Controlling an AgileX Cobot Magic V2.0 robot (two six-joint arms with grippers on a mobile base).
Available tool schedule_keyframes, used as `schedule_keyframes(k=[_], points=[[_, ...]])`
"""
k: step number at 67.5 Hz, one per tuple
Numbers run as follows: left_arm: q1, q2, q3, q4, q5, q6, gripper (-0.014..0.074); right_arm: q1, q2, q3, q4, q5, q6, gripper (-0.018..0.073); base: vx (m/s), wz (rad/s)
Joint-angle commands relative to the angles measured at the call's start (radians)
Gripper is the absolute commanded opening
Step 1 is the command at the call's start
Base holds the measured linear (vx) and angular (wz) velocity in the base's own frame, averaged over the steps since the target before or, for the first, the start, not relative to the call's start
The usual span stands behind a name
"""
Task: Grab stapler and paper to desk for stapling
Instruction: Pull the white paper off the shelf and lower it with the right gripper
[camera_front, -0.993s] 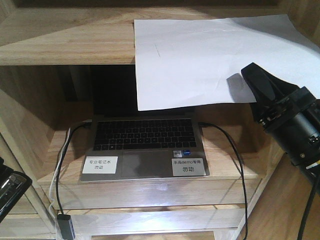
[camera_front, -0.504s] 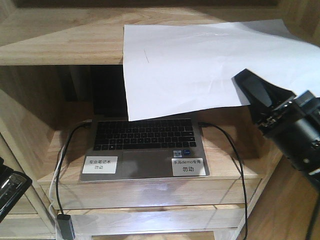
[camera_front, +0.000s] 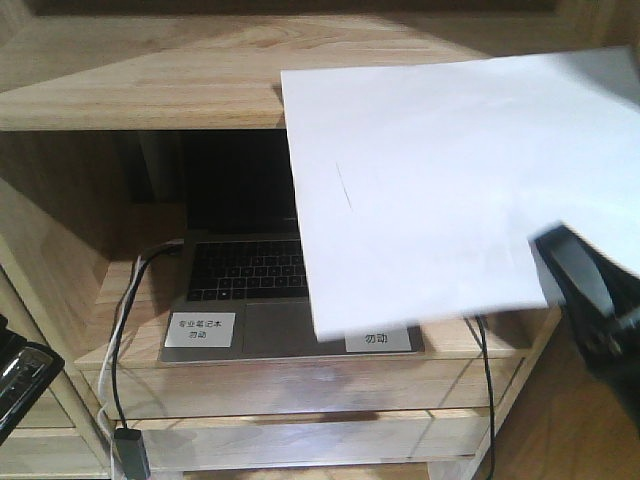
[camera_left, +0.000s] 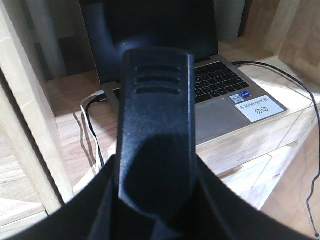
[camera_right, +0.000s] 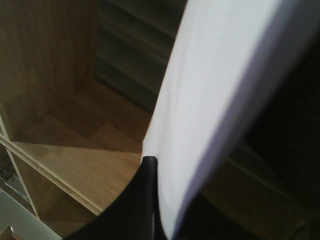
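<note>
The paper (camera_front: 430, 190) is a large white sheet held at its lower right corner in my right gripper (camera_front: 556, 248). It hangs in front of the shelf unit and hides the right half of the laptop. In the right wrist view the paper (camera_right: 215, 85) runs edge-on between the jaws of the right gripper (camera_right: 156, 172); one black finger (camera_right: 145, 200) shows left of it. My left gripper (camera_left: 155, 172) is shut on the black stapler (camera_left: 155, 110), which fills that view. In the front view the stapler (camera_front: 18, 372) shows at the lower left edge. The desk is out of view.
A light-wood shelf unit (camera_front: 130, 90) holds an open laptop (camera_front: 240, 270) with white labels (camera_front: 200, 327) on its palm rest. Black and white cables (camera_front: 120, 340) hang at the left, and a black cable (camera_front: 487, 380) hangs at the right. Shelf side walls (camera_left: 25, 125) stand close by.
The paper has come off the upper shelf toward the camera, down and to the right, and now covers more of the laptop. My right gripper has dropped lower right with it. The left gripper has not moved.
</note>
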Motion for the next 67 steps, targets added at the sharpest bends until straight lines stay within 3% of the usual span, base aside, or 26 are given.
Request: schedule_keyframes(k=[1, 14, 27, 67], points=[[-0.007, 0.005, -0.033, -0.009, -0.115, -0.001, -0.0006, -0.001, -0.065, 0.045, 0.029, -0.194, -0.03, -0.0002, 0.0, 0.0], [-0.007, 0.005, -0.033, -0.009, -0.115, -0.001, -0.0006, -0.001, -0.162, 0.131, 0.039, -0.194, -0.029, -0.0002, 0.0, 0.0], [-0.007, 0.005, -0.033, -0.009, -0.115, -0.001, -0.0006, -0.001, -0.224, 0.132, -0.027, -0.176, -0.021, -0.0002, 0.0, 0.0], [-0.007, 0.005, -0.033, -0.009, -0.115, -0.001, -0.0006, -0.001, -0.23, 0.131, -0.036, -0.179, -0.035, -0.0002, 0.0, 0.0]])
